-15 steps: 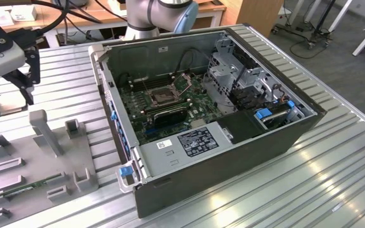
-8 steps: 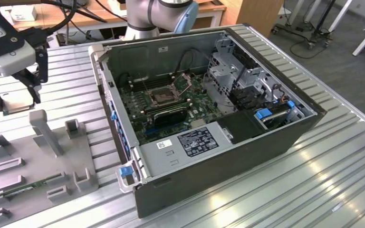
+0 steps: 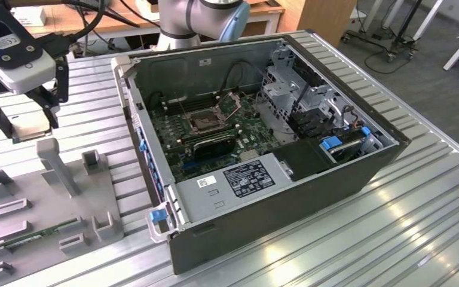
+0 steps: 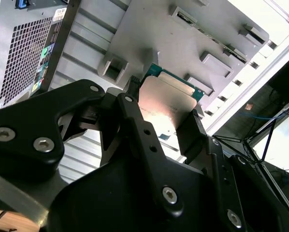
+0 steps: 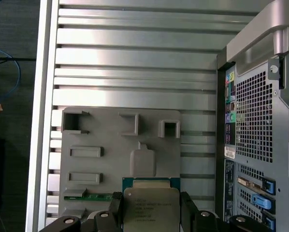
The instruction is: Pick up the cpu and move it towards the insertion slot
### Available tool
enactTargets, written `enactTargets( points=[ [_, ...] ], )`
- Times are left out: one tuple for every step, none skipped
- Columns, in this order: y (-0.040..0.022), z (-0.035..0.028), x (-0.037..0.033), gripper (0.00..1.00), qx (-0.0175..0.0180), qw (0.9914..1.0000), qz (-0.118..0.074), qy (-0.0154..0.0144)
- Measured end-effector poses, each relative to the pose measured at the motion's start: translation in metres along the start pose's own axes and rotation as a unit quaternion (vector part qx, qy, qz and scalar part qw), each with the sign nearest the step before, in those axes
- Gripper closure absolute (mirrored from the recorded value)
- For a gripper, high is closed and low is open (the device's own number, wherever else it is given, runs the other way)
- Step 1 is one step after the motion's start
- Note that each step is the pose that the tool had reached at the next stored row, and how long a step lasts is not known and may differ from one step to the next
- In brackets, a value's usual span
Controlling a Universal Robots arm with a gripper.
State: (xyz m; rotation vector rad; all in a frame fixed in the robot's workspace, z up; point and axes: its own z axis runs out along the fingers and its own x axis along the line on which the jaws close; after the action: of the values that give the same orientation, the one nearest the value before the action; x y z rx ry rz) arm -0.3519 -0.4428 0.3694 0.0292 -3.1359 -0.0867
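Cpu off the surface, pinched by two opposite edges between the gripper fingers; jaws closed on it, not spread. In the first wrist view its silvery lid faces the camera. In the second wrist view the pale lid and green rim show between the black fingers. Chip is square, so no long axis to speak of; it looks to hang roughly flat below the gripper. Below it is a grey fixture tray on the slatted table, with a green memory stick resting in one of the tray's holders. The insertion slot sits on the green board inside the open computer case, dark centre facing up, metal frame around it. From the gripper the slot lies toward the exterior view's right, well apart and lower, with the case's near wall standing between them. Judged: chip lifted clear of the tray, but not yet over the case opening.
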Motion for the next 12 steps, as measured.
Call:
enactTargets(
  points=[
    [0.0,0.0,-0.0012,0.45,0.0,1.0,0.0,0.0],
    [-0.0001,0.0,-0.0022,0.45,0.0,1.0,0.0,0.0],
    [-0.0001,0.0,-0.0031,0.45,0.0,1.0,0.0,0.0],
    [-0.0001,0.0,-0.0038,0.45,0.0,1.0,0.0,0.0],
    [-0.0001,0.0,-0.0045,0.45,0.0,1.0,0.0,0.0],
    [-0.0001,0.0,-0.0052,0.45,0.0,1.0,0.0,0.0],
    [-0.0001,0.0,-0.0054,0.45,0.0,1.0,0.0,0.0],
    [-0.0001,0.0,-0.0054,0.45,0.0,1.0,0.0,0.0],
    [-0.0001,0.0,-0.0054,0.45,0.0,1.0,0.0,0.0],
    [-0.0001,0.0,-0.0055,0.45,0.0,1.0,0.0,0.0],
    [-0.0001,0.0,-0.0055,0.45,0.0,1.0,0.0,0.0],
    [-0.0001,0.0,-0.0055,0.45,0.0,1.0,0.0,0.0]
  ],
)
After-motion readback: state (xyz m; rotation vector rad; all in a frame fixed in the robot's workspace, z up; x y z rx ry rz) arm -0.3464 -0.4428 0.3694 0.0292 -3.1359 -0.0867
